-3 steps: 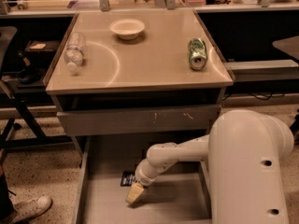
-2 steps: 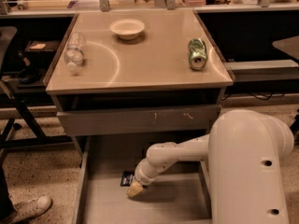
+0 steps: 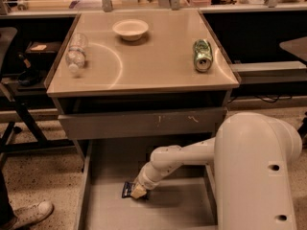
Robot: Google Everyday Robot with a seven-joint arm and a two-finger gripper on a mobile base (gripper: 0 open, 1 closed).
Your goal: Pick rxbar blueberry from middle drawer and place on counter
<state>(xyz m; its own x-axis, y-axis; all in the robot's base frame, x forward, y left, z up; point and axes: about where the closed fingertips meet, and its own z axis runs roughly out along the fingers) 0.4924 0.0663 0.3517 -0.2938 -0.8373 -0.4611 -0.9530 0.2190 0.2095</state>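
The rxbar blueberry (image 3: pixel 126 190), a small dark navy packet, lies flat on the floor of the open middle drawer (image 3: pixel 187 210), left of centre. My gripper (image 3: pixel 139 191) reaches down into the drawer from the white arm (image 3: pixel 182 159), and its tan tip sits right at the packet's right end, covering part of it. The counter (image 3: pixel 148 66), a glossy tan top, is above the drawer.
On the counter lie a clear plastic bottle (image 3: pixel 76 51) at the left, a white bowl (image 3: pixel 130 29) at the back and a green can (image 3: pixel 202 55) on its side at the right. A grey drawer front (image 3: pixel 144 123) hangs over the open drawer. A shoe (image 3: pixel 29 214) shows at the lower left.
The gripper tip has moved a little up and back in the drawer, closing onto the right end of the packet. The packet has shifted a little toward the front of the drawer.
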